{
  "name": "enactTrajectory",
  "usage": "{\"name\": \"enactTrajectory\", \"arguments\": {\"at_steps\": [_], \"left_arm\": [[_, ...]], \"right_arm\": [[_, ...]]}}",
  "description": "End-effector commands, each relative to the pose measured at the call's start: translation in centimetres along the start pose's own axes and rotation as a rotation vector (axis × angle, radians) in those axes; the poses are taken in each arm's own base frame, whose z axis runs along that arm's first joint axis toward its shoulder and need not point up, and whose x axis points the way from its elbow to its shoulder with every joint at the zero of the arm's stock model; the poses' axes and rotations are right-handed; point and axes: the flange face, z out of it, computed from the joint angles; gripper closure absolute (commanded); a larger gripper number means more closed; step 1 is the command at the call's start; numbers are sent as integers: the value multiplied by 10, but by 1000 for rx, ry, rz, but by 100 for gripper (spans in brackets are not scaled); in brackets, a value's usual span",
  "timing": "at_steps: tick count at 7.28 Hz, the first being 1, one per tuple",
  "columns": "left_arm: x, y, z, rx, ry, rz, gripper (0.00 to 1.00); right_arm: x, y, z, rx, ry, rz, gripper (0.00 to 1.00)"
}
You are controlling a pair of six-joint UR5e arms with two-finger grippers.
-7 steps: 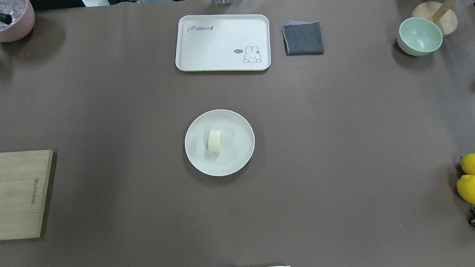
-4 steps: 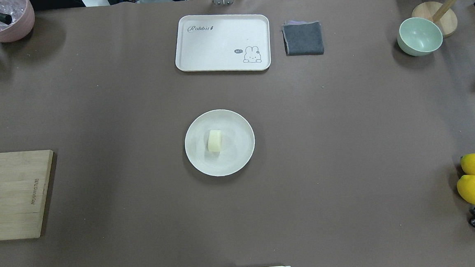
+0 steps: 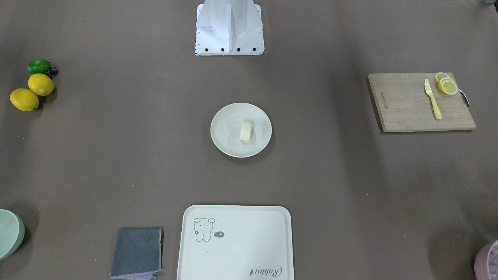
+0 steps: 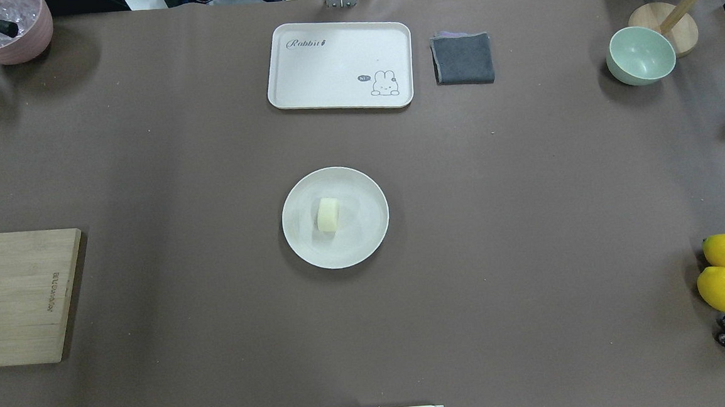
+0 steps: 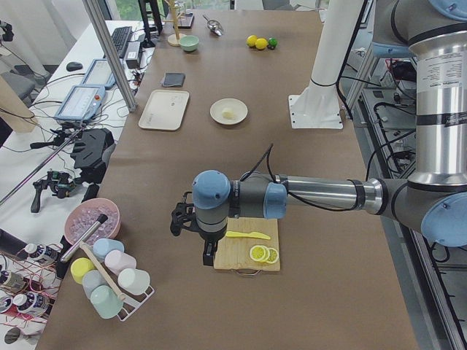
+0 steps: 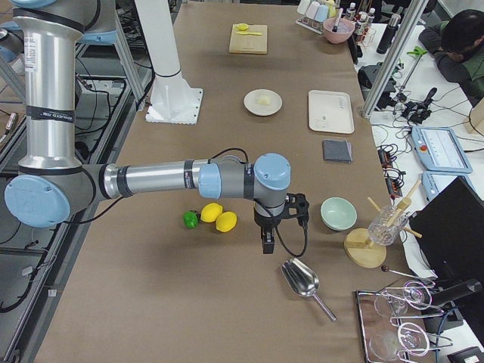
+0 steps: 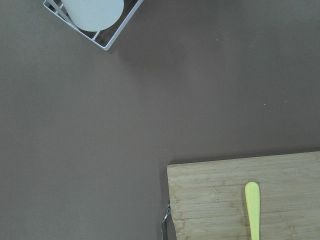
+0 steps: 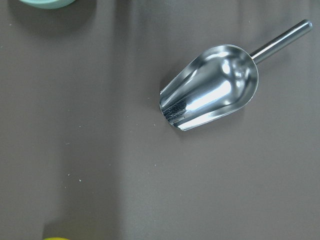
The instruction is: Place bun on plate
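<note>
Item: bun (image 4: 328, 215), pale, oblong, one piece.
Location: it is seen resting on the plate (image 4: 371, 241), inside the rim and a little toward the robot's left of the plate's middle. The plate stands at the middle of the table (image 4: 525, 187).
Long axis: it is laid roughly along the line from the robot's base toward the tray (image 4: 338, 63) on the far side, with a slight tilt at most.
Contact: nothing is touching the bun, and no arm is seen over the plate in the overhead or the front-facing view.
Left gripper (image 5: 209, 261): it is held above the table at the robot's left end, by the corner of the cutting board (image 5: 241, 264) that carries the yellow knife (image 5: 248, 235) and the lemon slices (image 5: 263, 254). It is shown only in the side view, and the jaws are parted. Nothing is seen hanging from it.
Right gripper (image 6: 267, 243): it is held above the table at the robot's right end, between the lemons (image 6: 218, 217) and the metal scoop (image 6: 301, 280). It is shown only in the side view, and the jaws are parted. Nothing is seen in it.
Bearing: the bun lies inward from both grippers, toward the table's middle, and well apart from each.
Nearer arm: neither is clearly nearer, since both are at opposite ends.
Task status, judged: the placing appears complete, and no further grasp appears to be called for.
Risk, judged: low, as the bun sits flat and clear of the rim.
</note>
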Motion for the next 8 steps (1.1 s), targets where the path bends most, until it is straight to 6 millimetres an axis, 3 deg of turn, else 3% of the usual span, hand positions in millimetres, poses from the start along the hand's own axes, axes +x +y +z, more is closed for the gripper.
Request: {"name": "enactTrajectory", "arguments": {"at_steps": [1,3,8], "left_arm": [[-4,-1,5,18,0,11,2],[5,-7,-5,39,1,-42,2],[7,-10,-5,40,1,-37,2]], "right_arm": [[-1,-1,-1,2,0,-2,0],[-1,-2,-1,3,0,-3,0],[2,0,3,-6,-1,5,0]]}}
